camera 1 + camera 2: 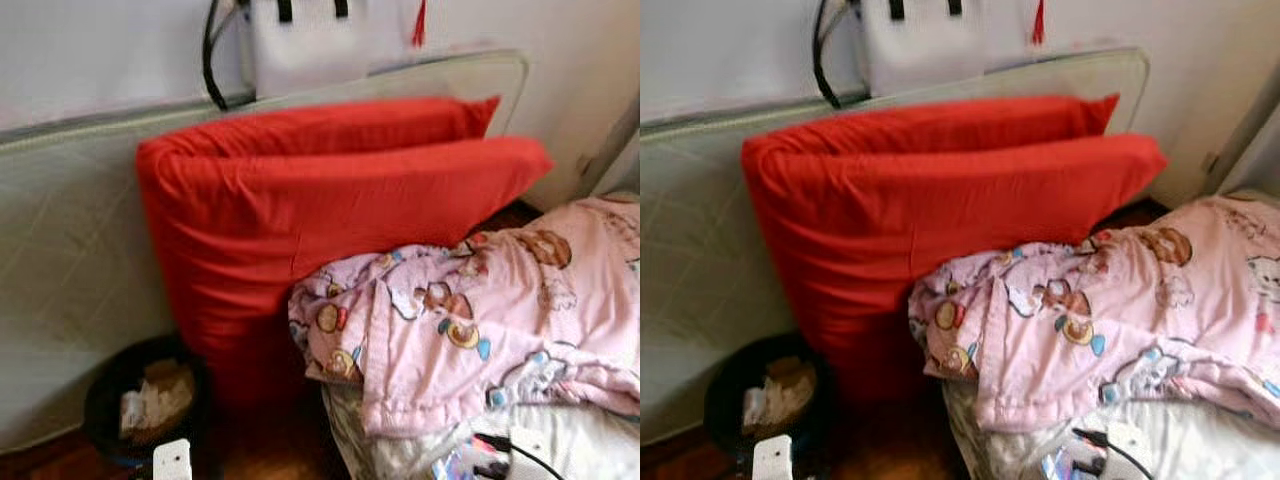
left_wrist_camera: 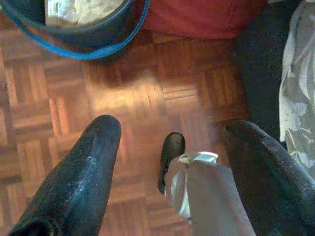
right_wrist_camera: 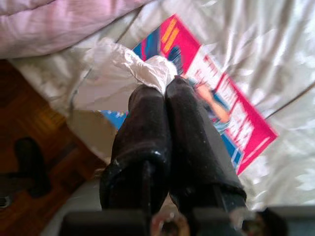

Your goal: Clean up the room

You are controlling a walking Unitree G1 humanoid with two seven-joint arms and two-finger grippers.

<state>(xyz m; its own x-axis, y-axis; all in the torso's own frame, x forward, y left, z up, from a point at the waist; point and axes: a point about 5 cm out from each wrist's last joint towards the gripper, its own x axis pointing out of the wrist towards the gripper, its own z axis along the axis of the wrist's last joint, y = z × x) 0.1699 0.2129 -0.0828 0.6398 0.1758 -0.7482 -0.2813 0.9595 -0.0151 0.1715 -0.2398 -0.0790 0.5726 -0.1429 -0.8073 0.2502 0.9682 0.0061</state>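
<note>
My right gripper (image 3: pixel 165 86) is shut, its fingertips pinching a crumpled white wrapper (image 3: pixel 123 69) just above the bed. Under it lies a flat pink-and-blue printed packet (image 3: pixel 236 123) on the pale, shiny bed sheet (image 3: pixel 275 49). The same packet (image 1: pixel 462 464) peeks out at the near edge of the bed in the left eye view. My left gripper (image 2: pixel 173 125) hangs open over the parquet floor (image 2: pixel 59 108), nothing between its fingers. A black waste bin (image 1: pixel 118 400) with paper scraps inside stands on the floor to the left, its blue-edged rim (image 2: pixel 98 49) just beyond the left fingers.
One folded red mattress leans on a pale quilted mattress pad (image 1: pixel 70 260) against the wall. A rumpled pink cartoon-print blanket (image 1: pixel 500 310) covers the bed at right. A white bag (image 1: pixel 320 40) hangs above. My own foot (image 2: pixel 170 157) is on the floor.
</note>
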